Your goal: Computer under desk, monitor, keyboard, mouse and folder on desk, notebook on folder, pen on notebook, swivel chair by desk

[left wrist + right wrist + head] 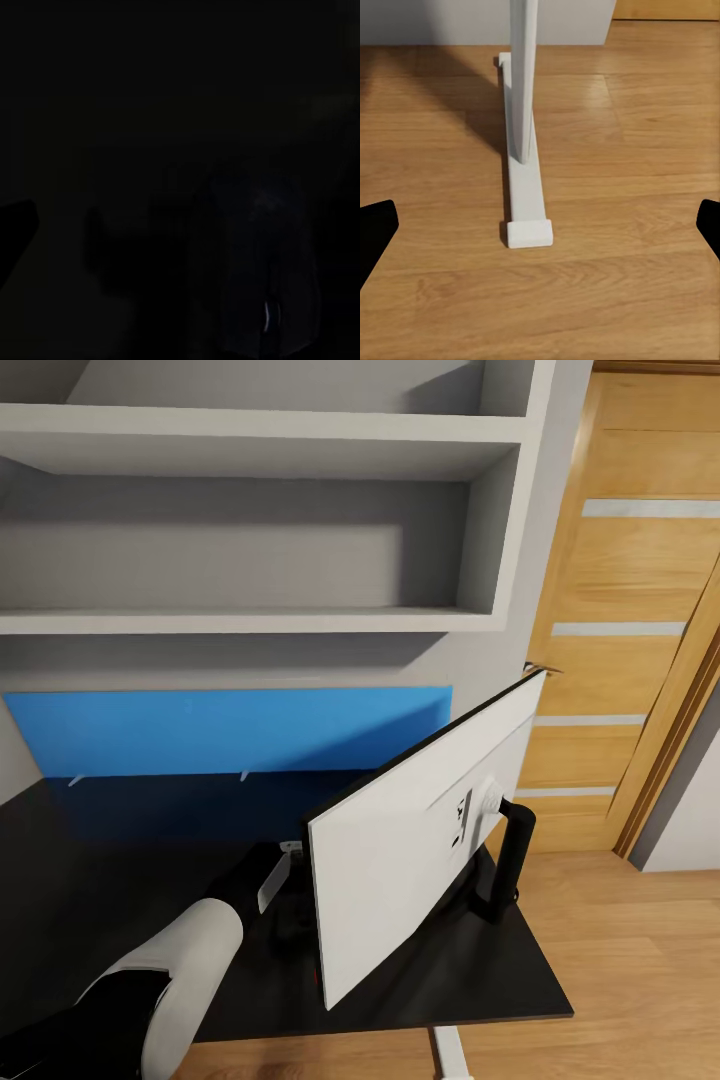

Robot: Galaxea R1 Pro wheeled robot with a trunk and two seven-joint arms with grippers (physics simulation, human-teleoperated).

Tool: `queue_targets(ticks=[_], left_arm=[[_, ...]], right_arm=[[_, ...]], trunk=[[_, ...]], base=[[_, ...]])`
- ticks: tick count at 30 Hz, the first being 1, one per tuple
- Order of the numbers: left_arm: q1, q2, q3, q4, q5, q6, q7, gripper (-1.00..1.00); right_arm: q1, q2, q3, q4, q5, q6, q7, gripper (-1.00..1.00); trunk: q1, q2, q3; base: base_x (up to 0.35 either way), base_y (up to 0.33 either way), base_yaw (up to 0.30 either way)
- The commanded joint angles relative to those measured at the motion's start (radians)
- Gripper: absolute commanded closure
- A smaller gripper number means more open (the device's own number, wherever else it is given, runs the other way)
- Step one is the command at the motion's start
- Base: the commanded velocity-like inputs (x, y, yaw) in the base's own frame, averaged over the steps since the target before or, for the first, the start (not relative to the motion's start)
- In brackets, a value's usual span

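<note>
Monitor (400, 850) on counter (100, 860) near right end, white back toward robot, turned askew. Step looks like handling mouse on desk with left gripper. Left arm (170, 970) stretched low behind panel; its fingers hidden, grip unknowable. Right fingers (375, 232) spread, empty, over floor by counter leg (521, 112)

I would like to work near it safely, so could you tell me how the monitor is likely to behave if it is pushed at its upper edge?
The monitor is probably top-heavy: a wide panel rides on one narrow black stem, so a high push may tip it. It stands near the desk edge, so sliding could send it off. The panel looks stiff; it should pivot whole.
</note>
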Motion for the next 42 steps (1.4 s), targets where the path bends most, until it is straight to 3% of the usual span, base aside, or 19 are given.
queue_targets(ticks=[1, 15, 23, 30, 42], left_arm=[[0.0, -0.001, 0.003, -0.001, 0.007, 0.004, 0.006, -1.0], [0.0, -0.001, 0.0, -0.007, 0.006, 0.001, 0.008, -1.0], [0.0, 0.004, 0.003, -0.081, 0.005, 0.009, 0.009, -1.0], [0.0, 0.022, 0.002, -0.152, 0.007, 0.019, 0.007, -1.0], [0.0, 0.027, 0.002, -0.167, 0.008, 0.041, 0.005, -1.0]], right_arm=[[-0.001, 0.0, 0.007, 0.002, -0.003, -0.004, -0.005, -1.0], [-0.001, 0.0, 0.007, 0.002, -0.003, -0.003, -0.005, -1.0], [-0.001, 0.001, 0.007, 0.002, -0.003, -0.002, -0.006, -1.0], [-0.001, 0.002, 0.007, 0.002, -0.003, -0.002, -0.005, -1.0], [-0.001, 0.002, 0.007, 0.002, -0.003, -0.002, -0.004, -1.0]], trunk=[[0.0, -0.001, -0.001], [0.0, -0.001, 0.0], [0.0, -0.001, 0.0], [0.0, -0.001, 0.0], [0.0, -0.001, 0.0]], base=[[0.0, 0.0, 0.0], [0.0, 0.0, 0.0], [0.0, 0.0, 0.0], [0.0, 0.0, 0.0], [-0.118, 0.0, 0.0]])
